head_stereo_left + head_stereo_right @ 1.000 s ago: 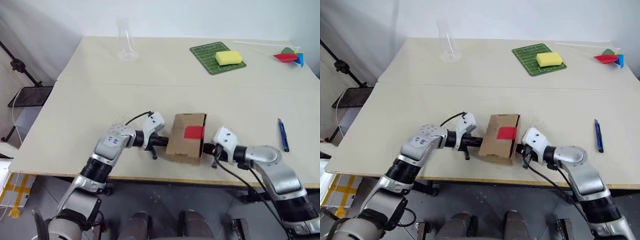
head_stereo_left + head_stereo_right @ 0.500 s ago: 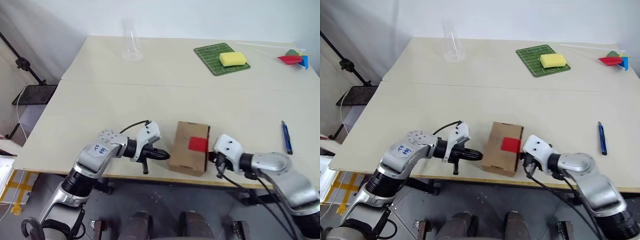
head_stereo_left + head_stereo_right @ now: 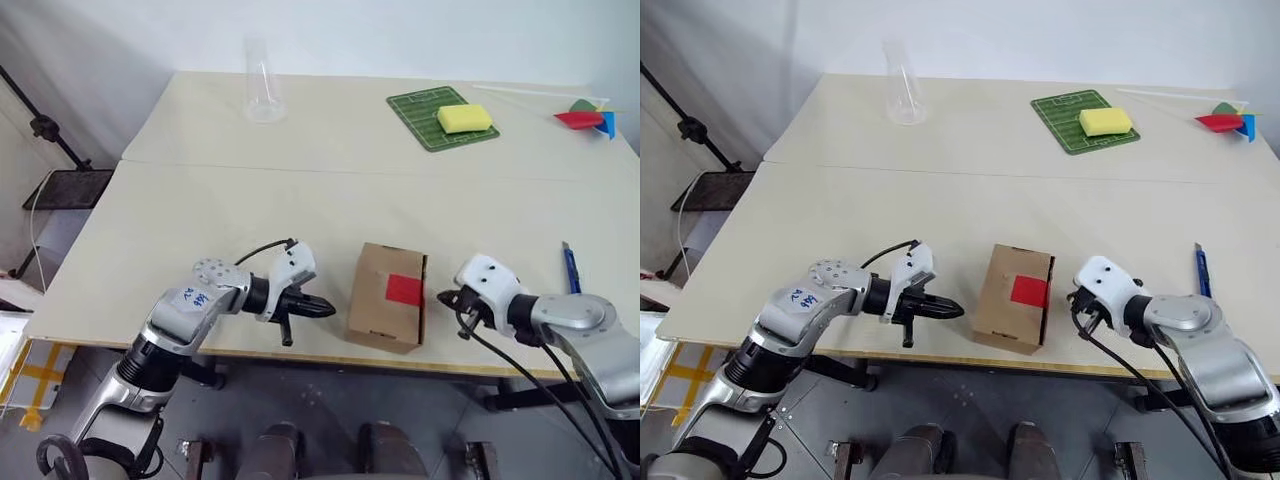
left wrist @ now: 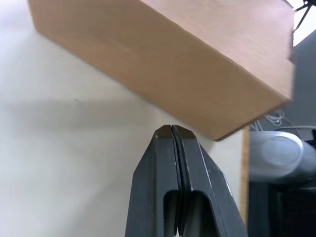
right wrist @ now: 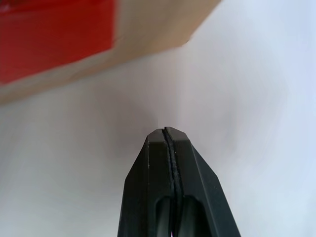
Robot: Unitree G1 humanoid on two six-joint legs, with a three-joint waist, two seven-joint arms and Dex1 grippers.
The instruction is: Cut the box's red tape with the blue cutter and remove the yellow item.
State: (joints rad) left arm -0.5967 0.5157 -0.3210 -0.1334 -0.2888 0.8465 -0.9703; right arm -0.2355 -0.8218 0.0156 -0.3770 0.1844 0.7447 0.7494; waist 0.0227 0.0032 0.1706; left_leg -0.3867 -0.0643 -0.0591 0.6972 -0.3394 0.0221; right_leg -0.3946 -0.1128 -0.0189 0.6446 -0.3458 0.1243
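Observation:
The brown cardboard box (image 3: 385,298) stands closed near the table's front edge, with the red tape (image 3: 404,290) at the right edge of its top. My left gripper (image 3: 327,310) is shut and empty, a short gap to the left of the box; the box's side (image 4: 168,64) shows close ahead in the left wrist view. My right gripper (image 3: 445,298) is shut and empty just right of the box, and the red tape (image 5: 54,37) shows in its wrist view. The blue cutter (image 3: 571,270) lies on the table just beyond my right arm. The yellow item is hidden.
A clear plastic cup (image 3: 262,84) stands at the back left. A green mat (image 3: 425,115) carries a pale yellow sponge block (image 3: 465,118) at the back right. Coloured shapes (image 3: 585,116) lie at the far right corner. The table's front edge (image 3: 300,350) runs just below the box.
Both grippers have drawn away from the box, the left one leftward and the right one rightward. The box now stands free between them. The camera has shifted.

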